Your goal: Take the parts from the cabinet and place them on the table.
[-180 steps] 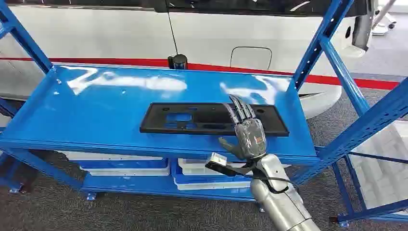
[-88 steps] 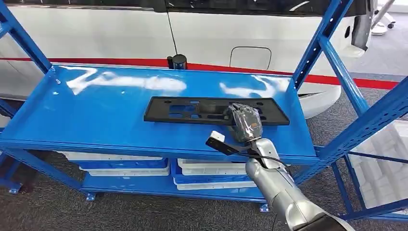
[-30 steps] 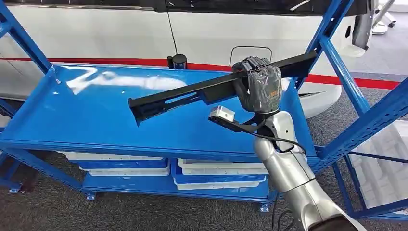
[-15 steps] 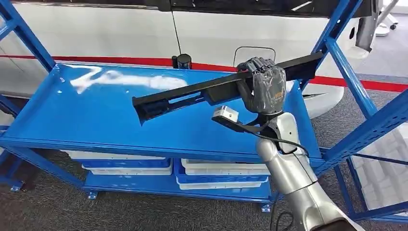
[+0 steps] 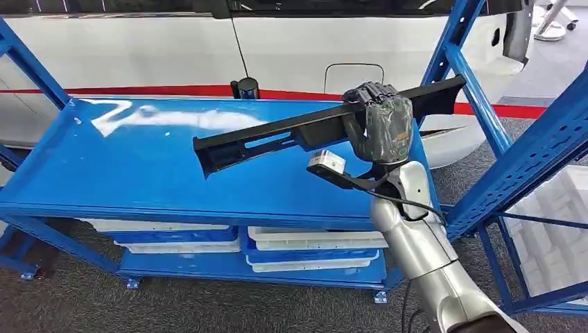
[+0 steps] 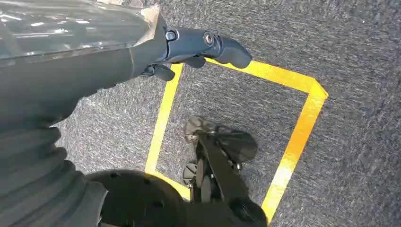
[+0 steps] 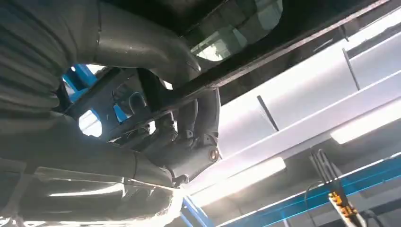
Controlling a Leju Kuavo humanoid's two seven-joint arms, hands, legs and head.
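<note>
My right arm reaches up from below with the forearm slanting up to the left, and my right hand [image 5: 380,128] is wrapped around the long black plastic part [image 5: 277,135], fingers curled over its top edge, holding it clear above the glossy blue metal shelf [image 5: 104,166] of the cabinet, tilted so its right end rides higher. The part is a flat, narrow panel with rectangular cut-outs, its far end crossing the blue upright. My left hand [image 6: 198,45] hangs over grey carpet and yellow floor tape, fingers loosely apart and holding nothing; its fingertips are hard to make out
</note>
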